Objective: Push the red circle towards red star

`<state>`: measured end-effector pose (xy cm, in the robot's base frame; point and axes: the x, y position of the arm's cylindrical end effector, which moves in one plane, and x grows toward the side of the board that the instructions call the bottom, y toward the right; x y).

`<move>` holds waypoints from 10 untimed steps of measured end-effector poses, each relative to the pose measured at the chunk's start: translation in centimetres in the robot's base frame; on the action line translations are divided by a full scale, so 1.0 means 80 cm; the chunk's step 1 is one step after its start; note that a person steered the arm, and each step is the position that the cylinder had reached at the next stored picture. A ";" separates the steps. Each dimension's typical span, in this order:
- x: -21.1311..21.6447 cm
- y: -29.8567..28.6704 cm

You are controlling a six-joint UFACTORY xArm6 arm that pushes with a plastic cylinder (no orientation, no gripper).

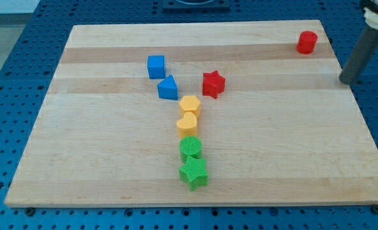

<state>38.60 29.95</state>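
Note:
The red circle [307,42] sits near the board's top right corner. The red star [212,84] lies near the board's middle, well to the left of and below the circle. My tip [346,80] is at the board's right edge, to the right of and below the red circle, apart from it. The dark rod rises from there to the view's top right.
A blue cube [156,66] and a blue triangular block [168,87] lie left of the star. Below the star run a yellow hexagon [189,105], a yellow heart [187,123], a green circle [190,148] and a green star [193,173]. The wooden board [80,160] rests on a blue pegboard.

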 end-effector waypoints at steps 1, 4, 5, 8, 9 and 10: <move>-0.067 0.020; -0.209 0.000; -0.207 -0.001; -0.149 -0.053; -0.144 -0.103; -0.127 -0.133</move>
<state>28.40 19.35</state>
